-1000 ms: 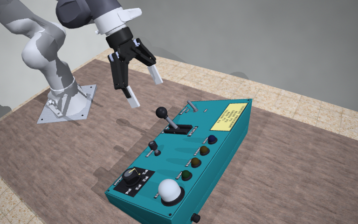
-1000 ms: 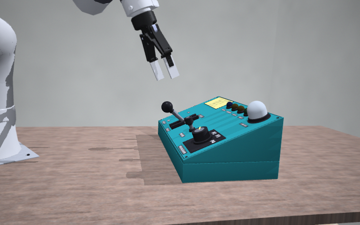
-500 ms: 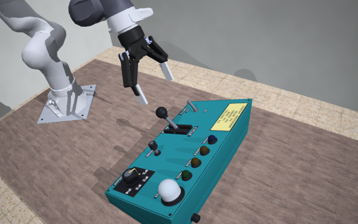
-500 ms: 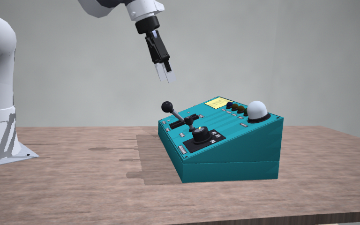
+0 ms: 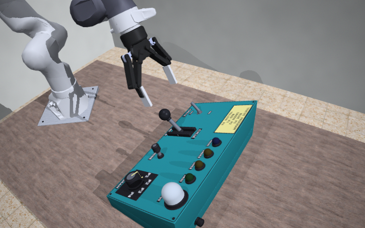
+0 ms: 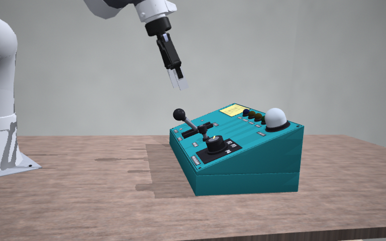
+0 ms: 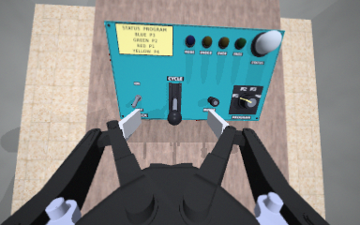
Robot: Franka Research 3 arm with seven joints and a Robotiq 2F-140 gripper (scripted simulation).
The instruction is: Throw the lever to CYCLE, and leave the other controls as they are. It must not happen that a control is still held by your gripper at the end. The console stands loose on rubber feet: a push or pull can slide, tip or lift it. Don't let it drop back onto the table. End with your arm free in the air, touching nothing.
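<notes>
The gripper (image 5: pixel 160 90) hangs in the air above and left of the lever (image 5: pixel 169 119), jaws spread wide and holding nothing. The lever leans away from the CYCLE label (image 7: pixel 175 79), on the console (image 6: pixel 249 167).

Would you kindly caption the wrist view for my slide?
Open end effector hovers above the teal console, fingers bracketing the black-knobbed lever below its CYCLE label.
</notes>
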